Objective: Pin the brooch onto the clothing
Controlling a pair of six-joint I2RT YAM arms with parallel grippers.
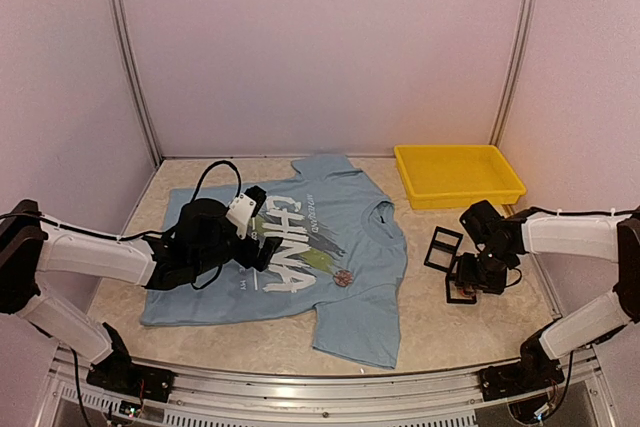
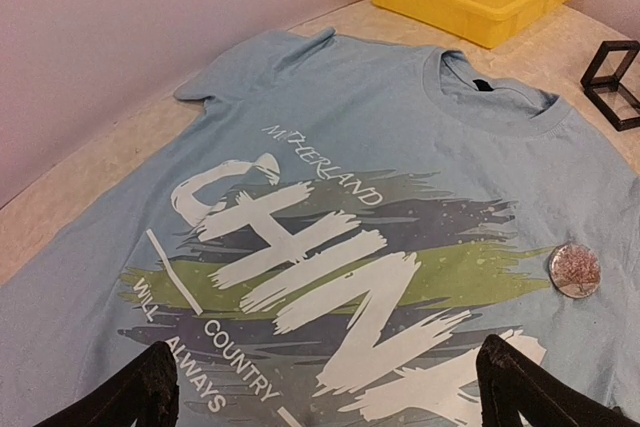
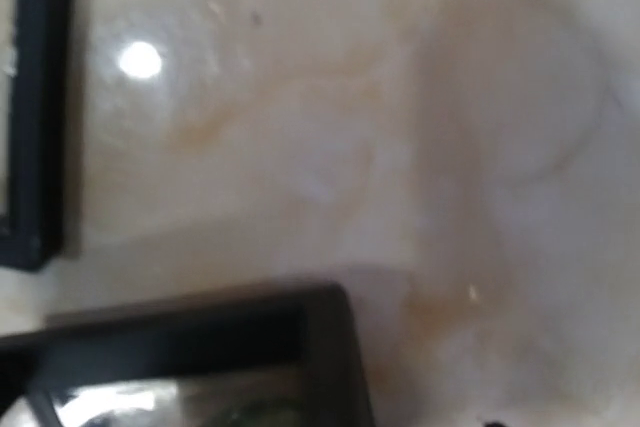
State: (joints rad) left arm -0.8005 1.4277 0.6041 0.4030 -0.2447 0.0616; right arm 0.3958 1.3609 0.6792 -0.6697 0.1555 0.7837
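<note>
Well, the left tool (image 2: 328, 367) hangs low over the printed chest of the T-shirt (image 1: 330, 237), its two fingers spread wide with nothing between them. The shirt lies flat on the bench (image 1: 450, 327). The brooch (image 2: 575, 270), a small round pinkish disc, sits on the shirt just beside the end of the white lettering. Whether its pin is through the cloth cannot be told.

The right tool (image 1: 468, 282) is well off the shirt, down at the black frames (image 1: 443, 247) near the yellow tray (image 1: 465, 195). Its wrist view is blurred and shows no fingers, so though it is partly open, I cannot tell whether it is pinching anything.

Likely risks: if the brooch only rests there, a push from the left tool that drags the thin fabric would wrinkle it and slide or flip the disc. Pressing without the cloth held taut could bunch the shirt under the pin. The right tool, so close to a frame, could tip it in lifting away
</note>
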